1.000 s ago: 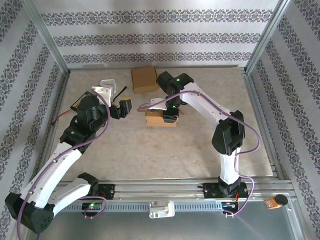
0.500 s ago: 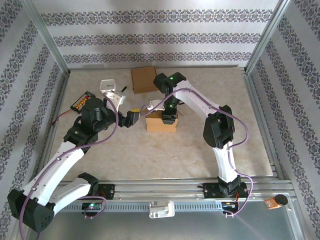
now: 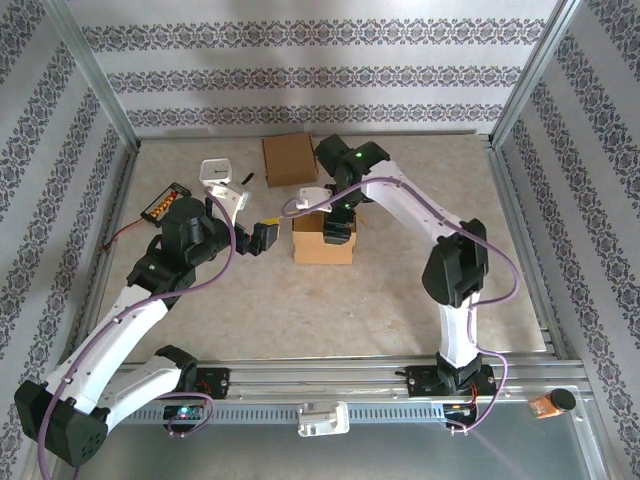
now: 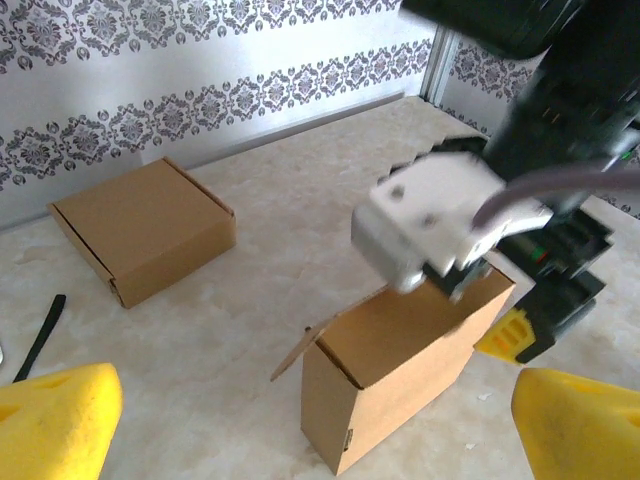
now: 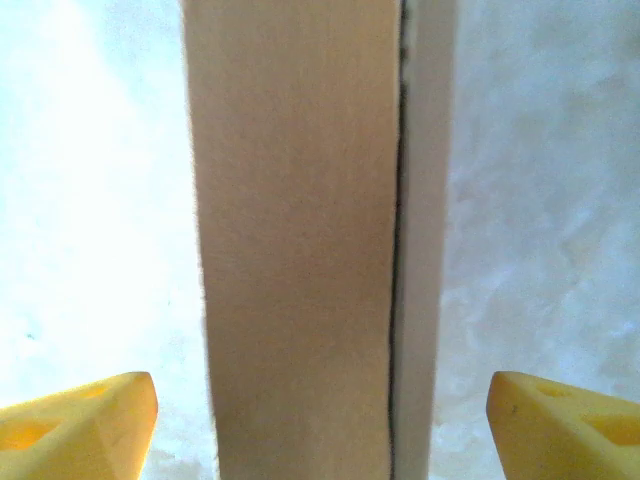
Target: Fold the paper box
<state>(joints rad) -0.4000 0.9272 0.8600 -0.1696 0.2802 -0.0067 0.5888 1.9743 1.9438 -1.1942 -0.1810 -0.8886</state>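
Standing upright, the box (image 3: 320, 248) sits beneath the right gripper (image 3: 338, 230), jaws spread wide; the left gripper (image 3: 263, 238) gapes wide nearby.

A pale mottled surface (image 3: 330, 310) is carrying a box (image 3: 323, 245) standing upright near its middle. A flat box (image 3: 288, 158) is lying by the far edge. A white object (image 3: 215, 170), a black strip (image 3: 245, 179) and an orange-and-black device (image 3: 165, 205) are lying toward the far-left corner.
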